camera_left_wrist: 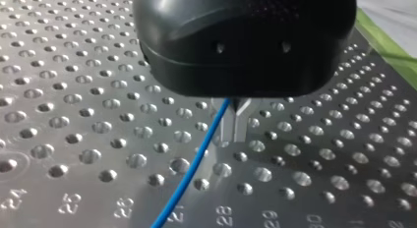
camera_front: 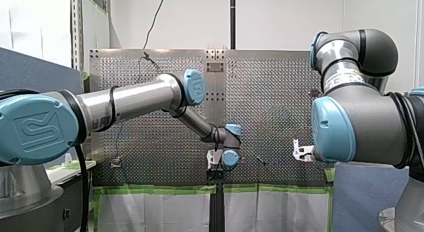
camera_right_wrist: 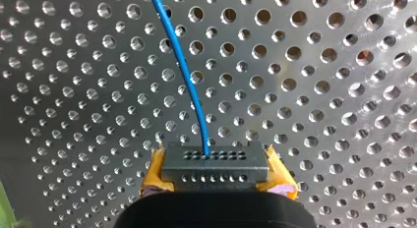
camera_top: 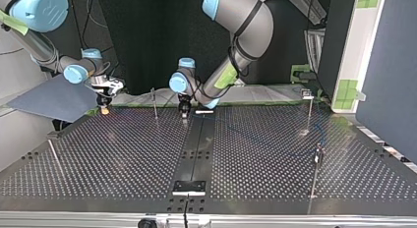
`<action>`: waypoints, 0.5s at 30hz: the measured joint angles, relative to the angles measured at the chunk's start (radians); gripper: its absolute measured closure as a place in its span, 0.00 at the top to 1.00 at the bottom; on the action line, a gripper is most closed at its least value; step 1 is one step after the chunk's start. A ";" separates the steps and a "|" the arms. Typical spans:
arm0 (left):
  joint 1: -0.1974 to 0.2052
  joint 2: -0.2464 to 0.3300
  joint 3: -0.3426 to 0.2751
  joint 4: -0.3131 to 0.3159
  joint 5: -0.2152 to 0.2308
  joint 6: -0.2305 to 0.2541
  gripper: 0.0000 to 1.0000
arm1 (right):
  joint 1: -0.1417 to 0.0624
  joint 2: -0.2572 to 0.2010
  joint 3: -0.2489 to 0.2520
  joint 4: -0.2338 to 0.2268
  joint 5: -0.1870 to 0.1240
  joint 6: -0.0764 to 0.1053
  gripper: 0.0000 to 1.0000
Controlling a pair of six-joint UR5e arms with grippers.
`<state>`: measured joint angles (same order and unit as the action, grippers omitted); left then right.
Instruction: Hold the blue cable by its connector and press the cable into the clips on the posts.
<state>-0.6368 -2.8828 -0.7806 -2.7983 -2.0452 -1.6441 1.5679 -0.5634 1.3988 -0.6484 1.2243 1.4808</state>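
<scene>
R gripper (camera_right_wrist: 216, 174) clamped on connector (camera_right_wrist: 215, 159). Blue cable (camera_right_wrist: 184, 71) runs straight ahead from it, seemingly toward L gripper (camera_left_wrist: 236, 122), which appears to hold it.

Perforated table (camera_top: 123, 154); green tape (camera_front: 150, 189); grey board (camera_top: 49, 98)

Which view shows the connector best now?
Right wrist view: the connector sits close up in my right gripper, yellow pads either side, blue cable leaving it. Top view shows that gripper only small; front and left wrist views miss the connector.
</scene>
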 joint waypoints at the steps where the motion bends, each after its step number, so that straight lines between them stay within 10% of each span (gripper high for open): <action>1: 0.000 0.000 -0.003 0.000 -0.001 0.000 0.02 | 0.000 0.000 -0.001 0.001 0.000 0.000 0.00; 9: -0.001 0.001 -0.032 0.002 -0.002 0.001 0.02 | 0.002 0.005 -0.004 0.001 0.000 -0.001 0.00; 11: -0.002 0.001 -0.034 0.002 0.002 0.001 0.45 | 0.003 0.007 -0.004 0.001 0.000 -0.002 0.00; 12: -0.003 0.001 -0.034 0.001 0.007 0.000 0.45 | 0.003 0.008 -0.004 0.001 0.000 -0.002 0.00; 14: -0.004 0.001 -0.035 0.002 0.018 -0.004 0.96 | 0.003 0.010 -0.005 0.001 0.000 -0.003 0.00; 15: -0.005 0.001 -0.035 0.002 0.027 -0.007 0.96 | 0.003 0.011 -0.005 0.001 0.000 -0.003 0.00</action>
<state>-0.6419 -2.8815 -0.8154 -2.7959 -2.0186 -1.6510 1.5713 -0.5523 1.3941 -0.6474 1.2242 1.4780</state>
